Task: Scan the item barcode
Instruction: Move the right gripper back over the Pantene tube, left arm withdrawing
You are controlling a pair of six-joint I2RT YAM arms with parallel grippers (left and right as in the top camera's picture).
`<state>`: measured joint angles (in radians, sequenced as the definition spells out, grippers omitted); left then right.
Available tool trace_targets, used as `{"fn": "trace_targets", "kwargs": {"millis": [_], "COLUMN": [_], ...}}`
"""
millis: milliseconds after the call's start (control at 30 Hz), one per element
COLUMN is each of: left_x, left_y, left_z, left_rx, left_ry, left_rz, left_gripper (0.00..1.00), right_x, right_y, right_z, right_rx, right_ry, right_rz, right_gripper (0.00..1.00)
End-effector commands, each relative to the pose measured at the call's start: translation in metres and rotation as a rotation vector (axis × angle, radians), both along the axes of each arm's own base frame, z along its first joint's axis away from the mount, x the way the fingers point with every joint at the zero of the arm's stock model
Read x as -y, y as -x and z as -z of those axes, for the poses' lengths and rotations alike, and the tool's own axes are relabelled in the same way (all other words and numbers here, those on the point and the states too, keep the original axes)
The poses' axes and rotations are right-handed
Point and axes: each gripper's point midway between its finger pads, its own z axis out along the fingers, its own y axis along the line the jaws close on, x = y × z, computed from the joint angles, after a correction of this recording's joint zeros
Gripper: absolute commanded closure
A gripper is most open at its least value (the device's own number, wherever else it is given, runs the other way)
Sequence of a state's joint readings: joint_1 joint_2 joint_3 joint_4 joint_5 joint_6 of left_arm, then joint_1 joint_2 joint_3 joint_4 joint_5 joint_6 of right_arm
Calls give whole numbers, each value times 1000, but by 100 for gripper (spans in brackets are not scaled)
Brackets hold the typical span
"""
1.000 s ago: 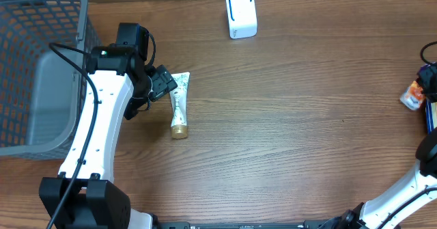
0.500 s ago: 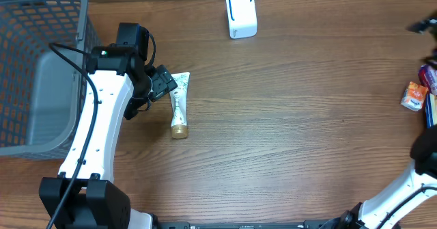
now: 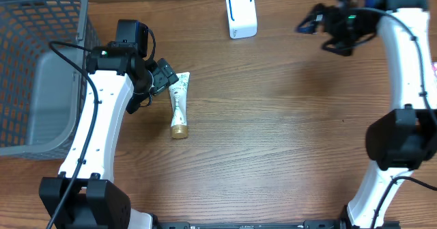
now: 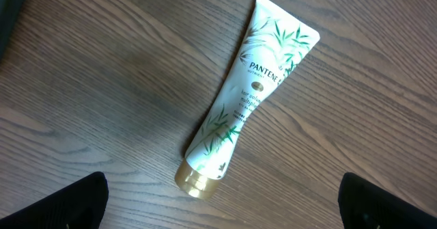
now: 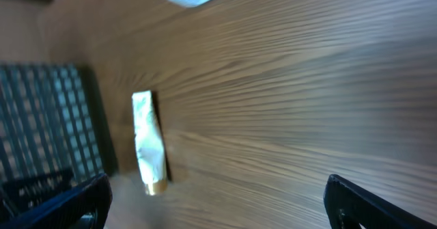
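Left gripper [image 3: 169,78]: black, two-finger, jaws spread wide, pointing down at table.
Right gripper [image 3: 307,22]: black, jaws wide apart, blurred.

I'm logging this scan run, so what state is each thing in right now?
tube: lying flat on the table, gold cap on, not held.
scanner: upright, untouched.
basket: upright, open top.
left gripper: open, empty, beside the tube's flat end.
right gripper: open, empty, right of the scanner.

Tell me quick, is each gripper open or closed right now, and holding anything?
Left gripper: open, empty, hovering above the Pantene tube.
Right gripper: open, empty, nothing between its fingers.
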<state>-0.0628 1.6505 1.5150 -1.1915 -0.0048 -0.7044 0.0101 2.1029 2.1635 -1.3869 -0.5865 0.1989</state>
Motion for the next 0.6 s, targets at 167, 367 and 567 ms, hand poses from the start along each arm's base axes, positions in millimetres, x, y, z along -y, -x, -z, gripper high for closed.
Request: {"fn": "trace_targets", "kwargs": {"millis": [167, 367, 567], "left_x": [8, 30, 68], "left_y": [-2, 2, -7], "left_z": [51, 103, 147], "left_rx": [-157, -302, -322], "left_ry": [26, 97, 251], "left_rz": [63, 182, 372], "left_gripper": [23, 53, 45], "right_x": [-67, -72, -68], "right_y": [9, 12, 14], "right_z": [-6, -5, -1], "right_rx": [72, 67, 54], "right_ry": [7, 7, 34], "right_rz": [-157, -169, -163], "right_gripper": [0, 0, 0]}}
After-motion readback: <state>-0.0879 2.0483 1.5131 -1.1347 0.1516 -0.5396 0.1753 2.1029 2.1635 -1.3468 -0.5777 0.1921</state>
